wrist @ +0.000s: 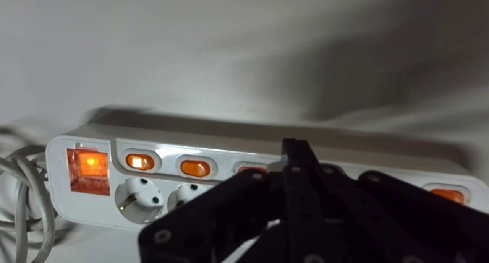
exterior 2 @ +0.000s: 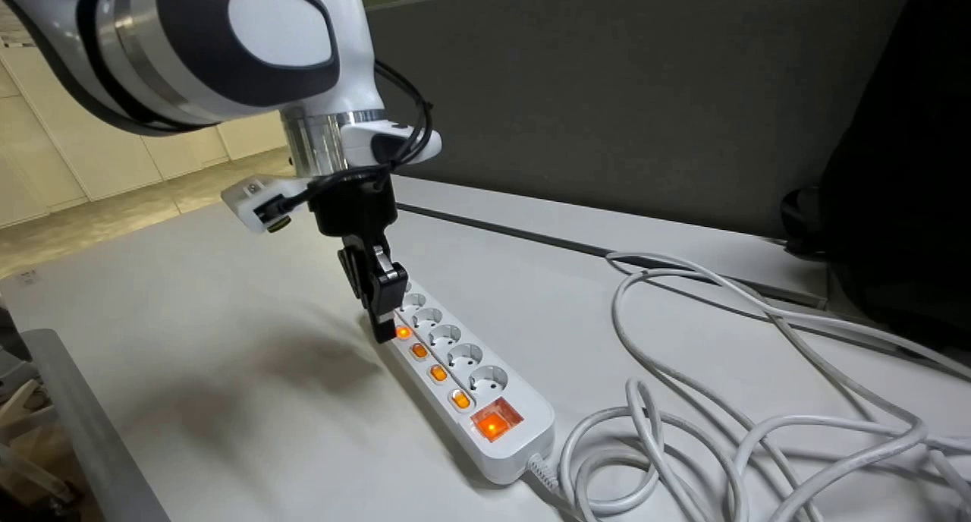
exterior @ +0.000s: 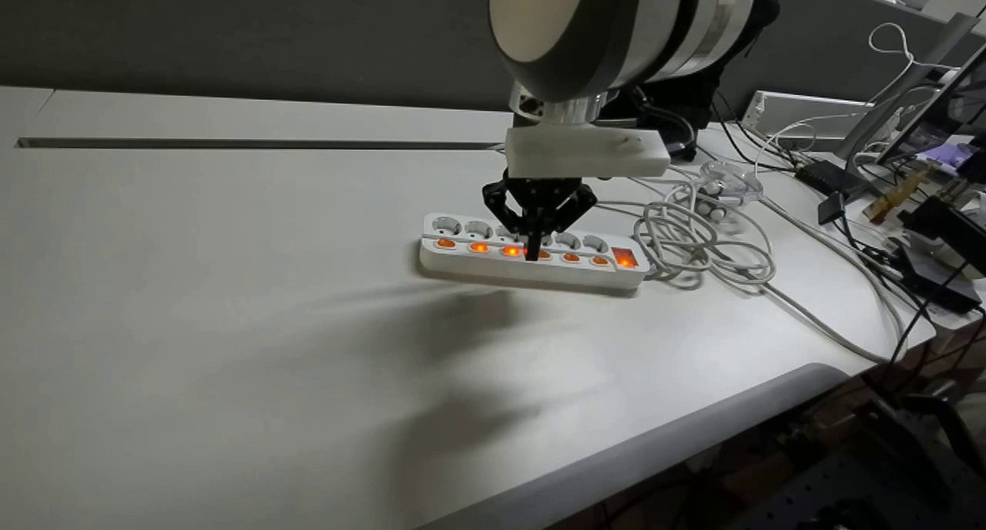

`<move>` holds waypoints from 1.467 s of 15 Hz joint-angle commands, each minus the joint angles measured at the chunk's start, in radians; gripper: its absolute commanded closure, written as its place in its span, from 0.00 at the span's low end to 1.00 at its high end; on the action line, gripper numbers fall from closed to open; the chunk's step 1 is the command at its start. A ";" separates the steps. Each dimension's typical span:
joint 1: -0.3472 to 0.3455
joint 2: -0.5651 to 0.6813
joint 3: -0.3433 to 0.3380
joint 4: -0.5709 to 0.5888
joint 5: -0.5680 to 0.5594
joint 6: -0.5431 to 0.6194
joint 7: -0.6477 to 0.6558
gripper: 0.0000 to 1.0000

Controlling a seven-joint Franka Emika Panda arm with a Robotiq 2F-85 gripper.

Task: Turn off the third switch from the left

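White desk (exterior: 231, 306) | third switch (exterior: 511, 250) from cordless end, lit, on power strip (exterior: 501, 267) | gripper (exterior: 532, 257) near it, jaws together | best centre over it, press raised half gently, avoid neighbouring switches (exterior: 478, 247)

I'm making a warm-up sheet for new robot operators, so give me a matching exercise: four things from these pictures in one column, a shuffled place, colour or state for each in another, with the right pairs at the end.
Things
1. third switch counting from the cordless end
2. big switch
3. cord
4. gripper

Places, colours and states
A. lying in loose loops
B. black, shut
C. small, glowing orange
D. at the cord end of the strip

Right pairs: 1-C, 2-D, 3-A, 4-B
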 commanded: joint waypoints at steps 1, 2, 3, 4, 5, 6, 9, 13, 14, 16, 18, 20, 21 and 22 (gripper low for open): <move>0.033 0.025 -0.019 0.027 0.018 0.011 0.020 1.00; 0.037 0.027 -0.020 0.029 0.020 0.015 0.017 1.00; 0.042 0.028 -0.023 0.032 0.017 0.018 0.018 1.00; 0.046 0.028 -0.026 0.034 0.015 0.020 0.019 1.00; 0.050 0.028 -0.031 0.037 0.011 0.020 0.021 1.00; 0.055 0.026 -0.038 0.038 0.006 0.021 0.024 1.00; 0.065 0.025 -0.053 0.043 -0.001 0.019 0.024 1.00; 0.060 0.024 -0.048 0.030 0.009 0.032 0.002 1.00; 0.060 0.027 -0.047 0.031 0.012 0.037 0.003 1.00; 0.059 0.033 -0.046 0.034 0.017 0.043 0.002 1.00; 0.060 0.038 -0.047 0.036 0.018 0.048 0.003 1.00; 0.060 0.045 -0.047 0.038 0.021 0.053 0.003 1.00; 0.060 0.047 -0.047 0.038 0.023 0.056 0.001 1.00; 0.059 0.050 -0.047 0.039 0.024 0.056 0.001 1.00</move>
